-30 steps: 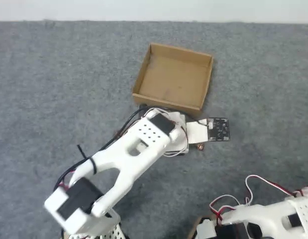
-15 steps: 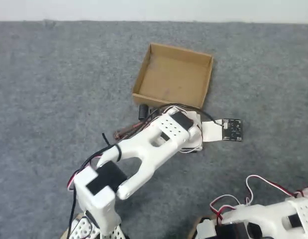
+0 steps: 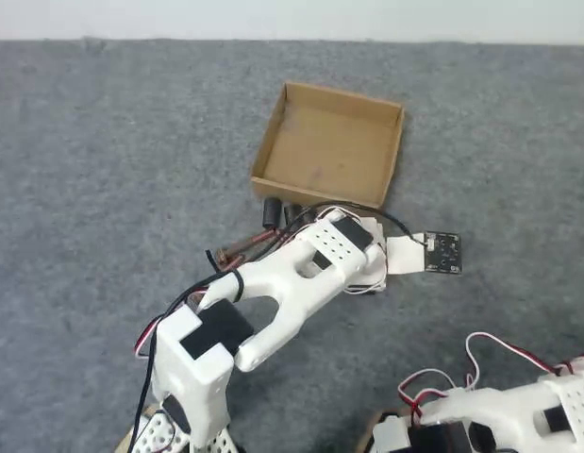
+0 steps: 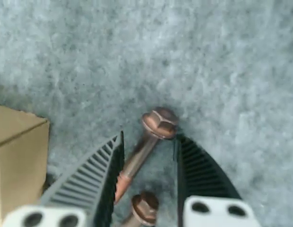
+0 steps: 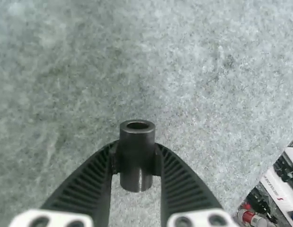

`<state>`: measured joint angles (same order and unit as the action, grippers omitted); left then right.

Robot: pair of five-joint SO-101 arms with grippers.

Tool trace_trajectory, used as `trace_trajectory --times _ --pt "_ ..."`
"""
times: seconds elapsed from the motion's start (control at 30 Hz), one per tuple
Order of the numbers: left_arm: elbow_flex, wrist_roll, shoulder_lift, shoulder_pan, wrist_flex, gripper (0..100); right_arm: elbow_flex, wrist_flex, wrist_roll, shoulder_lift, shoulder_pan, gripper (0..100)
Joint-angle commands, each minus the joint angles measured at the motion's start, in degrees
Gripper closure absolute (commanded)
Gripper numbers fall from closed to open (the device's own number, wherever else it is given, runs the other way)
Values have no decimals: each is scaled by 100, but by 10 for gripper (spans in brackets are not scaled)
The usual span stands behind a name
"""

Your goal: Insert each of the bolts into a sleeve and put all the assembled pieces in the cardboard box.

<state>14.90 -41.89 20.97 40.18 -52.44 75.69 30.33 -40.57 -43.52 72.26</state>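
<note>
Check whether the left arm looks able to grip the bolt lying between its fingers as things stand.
Probably yes. The left gripper is open, its fingers on either side of the bolt on the carpet, with nothing between. A second bolt lies close by and might get nudged.

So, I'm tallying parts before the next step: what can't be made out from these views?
Full count of bolts and sleeves: in the high view the left arm and its cables cover the carpet beside the loose sleeves.
Second bolt: left wrist view, shaft cut off by the bottom edge.
Right arm: high view, cut off by the bottom and right edges.
Left gripper around the first bolt: contact unclear, left wrist view.
</note>
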Motion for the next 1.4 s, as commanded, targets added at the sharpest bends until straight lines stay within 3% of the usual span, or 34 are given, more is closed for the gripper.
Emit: trace_trajectory --times 0.0,0.37,0.5,0.63,0.8,0.93,1.07,1.17,1.27,1.37 --pt "-268 -18 -18 70 97 938 -70 -127 -149 -251 -13 991" --pt "-259 255 -70 167 -237 963 -97 -119 -387 -259 57 991" --pt "-400 1310 -79 343 -325 961 -70 -66 -501 -259 66 991" --pt "-892 2884 -79 308 -510 959 -70 22 -484 -259 66 991" --pt "-1385 4686 -26 -123 -853 959 -79 101 -475 -259 57 991" --pt "-1385 5442 -9 -422 -844 956 -88 48 -457 -259 48 991" --pt "-1376 5108 -70 -334 -1152 865 -105 40 -484 -259 48 991" --pt "-1376 4378 -53 -149 -1530 773 -105 40 -492 -259 48 991" --pt "-1349 3569 -9 -35 -1679 773 -105 40 -492 -259 48 991" --pt "-1191 3209 -9 -26 -1398 800 -105 40 -492 -259 48 991"
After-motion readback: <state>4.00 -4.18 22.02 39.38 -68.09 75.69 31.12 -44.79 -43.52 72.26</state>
